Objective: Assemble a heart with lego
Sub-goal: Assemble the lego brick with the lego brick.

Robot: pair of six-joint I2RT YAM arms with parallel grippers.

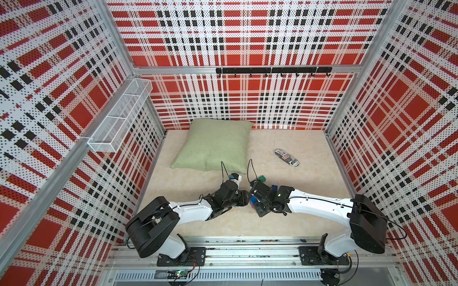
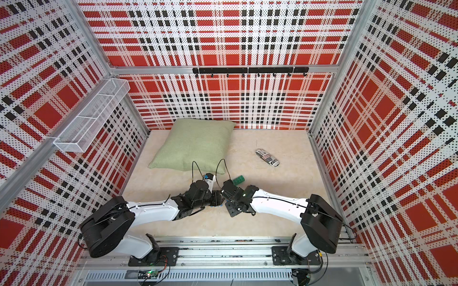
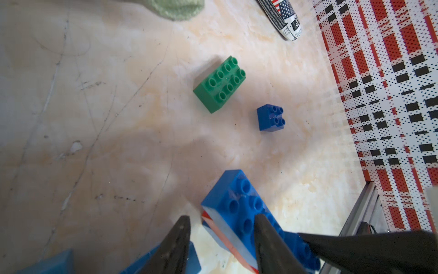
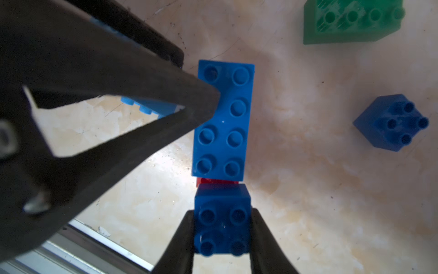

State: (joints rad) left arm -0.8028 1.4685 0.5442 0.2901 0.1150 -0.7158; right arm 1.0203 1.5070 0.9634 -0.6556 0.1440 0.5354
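The right claw (image 4: 222,213) is clamped narrow on a dark blue square four-stud plastic brick (image 4: 222,227), with one finger on each side wall. Straight ahead of its fingertips, across a slim gap, sits a long mid-blue eight-stud plastic brick (image 4: 222,118). A red plastic brick (image 4: 216,181) shows beneath the two in that gap. This cluster, the heart so far, lies between both claws.

The left claw (image 3: 221,219) stands narrow. One finger lies over the long brick's studs and the other sits just beside its edge; I cannot tell whether it pinches.

If the square brick is pressed with its studs off-register, it will likely seat crooked. Should the left claw merely rest there, the push could skid or tip the cluster. The opposing fingers nearly meet and could clash.

Whether the square brick is already seated on the red one is hidden. The light blue bricks (image 4: 147,106) under the left claw are cut off, and in both top views the wrists cover the join.

Beyond the left claw's fingertips, a green eight-stud brick (image 3: 219,84) and a loose dark blue square brick (image 3: 271,117) lie apart on the pale marbled surface (image 3: 94,118).
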